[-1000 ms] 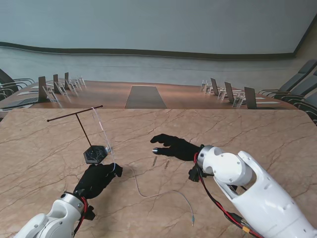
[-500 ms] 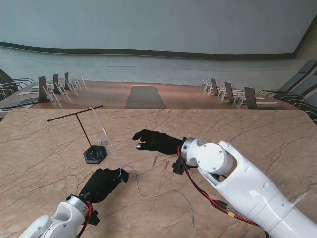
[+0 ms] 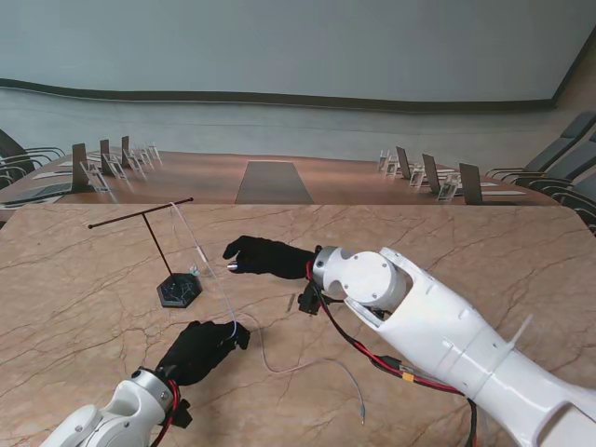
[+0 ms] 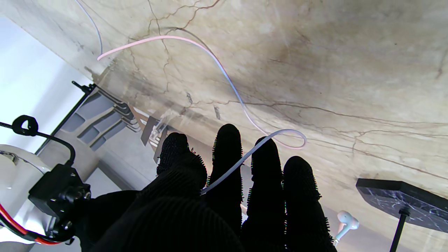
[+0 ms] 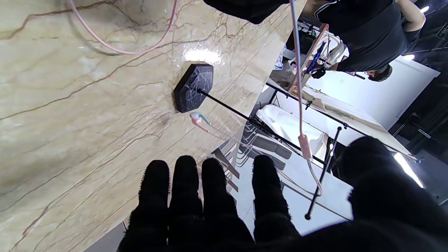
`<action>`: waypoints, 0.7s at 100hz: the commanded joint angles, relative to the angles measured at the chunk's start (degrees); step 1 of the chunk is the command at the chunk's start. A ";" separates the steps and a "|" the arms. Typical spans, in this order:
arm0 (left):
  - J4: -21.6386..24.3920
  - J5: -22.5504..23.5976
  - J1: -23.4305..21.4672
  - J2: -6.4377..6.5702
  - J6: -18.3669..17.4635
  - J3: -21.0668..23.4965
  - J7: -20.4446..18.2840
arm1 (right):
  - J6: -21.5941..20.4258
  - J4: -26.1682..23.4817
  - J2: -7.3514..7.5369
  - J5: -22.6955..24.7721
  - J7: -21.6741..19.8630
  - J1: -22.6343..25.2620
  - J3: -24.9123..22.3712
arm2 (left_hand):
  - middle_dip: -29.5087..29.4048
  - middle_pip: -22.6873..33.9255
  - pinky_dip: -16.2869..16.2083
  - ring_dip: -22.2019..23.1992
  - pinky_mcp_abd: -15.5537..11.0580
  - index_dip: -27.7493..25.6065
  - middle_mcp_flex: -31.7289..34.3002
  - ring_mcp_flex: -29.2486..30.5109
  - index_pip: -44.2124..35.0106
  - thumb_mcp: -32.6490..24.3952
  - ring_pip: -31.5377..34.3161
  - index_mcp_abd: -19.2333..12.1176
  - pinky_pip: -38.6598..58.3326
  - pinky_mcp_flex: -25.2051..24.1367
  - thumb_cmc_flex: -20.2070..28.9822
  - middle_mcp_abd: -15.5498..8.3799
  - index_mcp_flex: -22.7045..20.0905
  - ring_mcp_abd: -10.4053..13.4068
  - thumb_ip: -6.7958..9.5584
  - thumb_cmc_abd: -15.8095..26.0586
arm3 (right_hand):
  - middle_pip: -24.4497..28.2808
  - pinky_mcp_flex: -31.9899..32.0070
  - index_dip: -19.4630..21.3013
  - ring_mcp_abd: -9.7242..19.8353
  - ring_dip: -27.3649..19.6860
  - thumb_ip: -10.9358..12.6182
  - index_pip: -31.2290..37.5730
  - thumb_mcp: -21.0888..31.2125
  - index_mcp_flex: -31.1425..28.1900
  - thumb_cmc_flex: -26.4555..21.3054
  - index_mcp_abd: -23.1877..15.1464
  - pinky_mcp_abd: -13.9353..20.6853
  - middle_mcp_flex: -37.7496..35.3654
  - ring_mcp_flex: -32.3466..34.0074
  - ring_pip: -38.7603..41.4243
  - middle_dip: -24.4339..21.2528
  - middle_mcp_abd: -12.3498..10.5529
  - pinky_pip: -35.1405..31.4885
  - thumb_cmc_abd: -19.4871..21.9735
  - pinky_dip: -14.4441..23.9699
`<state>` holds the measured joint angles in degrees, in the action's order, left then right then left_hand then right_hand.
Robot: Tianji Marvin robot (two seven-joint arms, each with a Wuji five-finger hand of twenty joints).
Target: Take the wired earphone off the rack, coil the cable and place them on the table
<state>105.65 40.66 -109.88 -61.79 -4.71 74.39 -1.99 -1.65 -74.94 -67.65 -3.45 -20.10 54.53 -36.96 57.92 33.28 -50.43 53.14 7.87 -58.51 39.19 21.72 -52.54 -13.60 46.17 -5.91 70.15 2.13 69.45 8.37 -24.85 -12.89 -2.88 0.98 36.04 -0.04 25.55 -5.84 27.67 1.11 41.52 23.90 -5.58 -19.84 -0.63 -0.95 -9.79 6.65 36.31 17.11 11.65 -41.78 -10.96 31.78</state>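
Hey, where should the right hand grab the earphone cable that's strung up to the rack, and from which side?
Probably the taut stretch of the cable between the rack crossbar and the left hand, which pinches its lower part. That span hangs in the air, so fingers could close around it. The open right hand sits to its right, so come in from the right, clear of the rack's post.

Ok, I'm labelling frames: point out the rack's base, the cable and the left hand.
rack base (image 3: 178, 290), stand view, top face of the dark block
cable (image 4: 229, 77), left wrist view, slack stretch over the table
left hand (image 3: 203, 346), stand view, back of the black glove
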 commanded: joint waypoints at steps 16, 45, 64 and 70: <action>0.78 -0.30 -0.46 0.07 0.10 -0.30 -0.91 | 0.51 3.19 -2.76 -2.17 -0.65 -2.84 2.54 | 0.96 1.79 -0.28 1.21 -1.27 -1.44 -1.69 -1.27 -10.61 1.61 0.97 -0.18 -0.20 -0.83 4.52 0.88 -1.16 -0.11 -0.08 1.26 | -0.73 1.12 -1.82 0.00 0.36 -2.25 -4.76 0.99 1.34 2.84 0.95 0.05 0.31 -0.93 0.86 -0.28 0.40 -2.11 -1.53 0.86; 0.78 -0.56 0.07 0.31 0.36 -1.43 -2.12 | 0.61 4.40 -3.93 -3.96 -1.17 -4.49 4.34 | 0.98 1.79 -0.27 1.22 -1.24 -1.41 -1.66 -1.22 -10.60 1.60 0.94 -0.10 -0.28 -0.86 4.51 0.74 -1.15 -0.11 -0.07 1.25 | -1.98 1.09 -3.72 -0.28 -0.01 -2.48 -9.92 1.47 1.36 3.45 1.97 -0.21 0.28 -0.85 0.26 -0.72 0.74 -2.12 -1.76 0.65; 0.77 -0.68 0.45 0.48 0.55 -2.01 -3.00 | 0.01 4.55 -4.34 -4.42 -0.75 -4.58 4.70 | 0.96 1.77 -0.23 1.22 -1.21 -1.38 -1.73 -1.27 -10.53 1.66 0.91 -0.18 -0.37 -0.89 4.51 0.76 -1.10 -0.10 -0.08 1.31 | -1.35 0.72 -2.83 -0.16 0.15 -2.43 -9.34 1.89 1.06 2.57 0.37 -0.52 0.21 -0.51 0.50 -0.36 0.36 -2.30 -2.48 0.69; 0.76 -0.67 0.50 0.50 0.70 -2.12 -3.12 | -0.11 4.52 -4.41 -4.47 -0.70 -4.63 4.86 | 0.95 1.78 -0.22 1.22 -1.21 -1.36 -1.67 -1.24 -10.53 1.65 0.90 -0.15 -0.39 -0.88 4.52 0.78 -1.16 -0.13 -0.07 1.27 | -1.05 0.57 -2.42 -0.15 0.20 -2.36 -8.87 2.09 0.92 1.98 0.14 -0.61 0.17 -0.25 0.59 -0.22 0.35 -2.38 -2.63 0.70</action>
<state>106.05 40.11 -109.01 -61.26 -4.39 72.49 -4.73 -1.40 -70.10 -71.59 -7.83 -20.91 49.99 -32.43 57.96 33.28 -50.43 53.20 7.86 -58.49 39.18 21.71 -52.54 -13.60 46.17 -5.91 69.61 2.02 69.45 8.41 -24.84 -12.90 -2.87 0.96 34.40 0.58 22.34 -6.05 27.67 1.11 32.26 24.59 -5.56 -19.17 1.19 -1.01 -9.79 6.64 36.33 16.82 12.06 -41.94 -11.27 31.78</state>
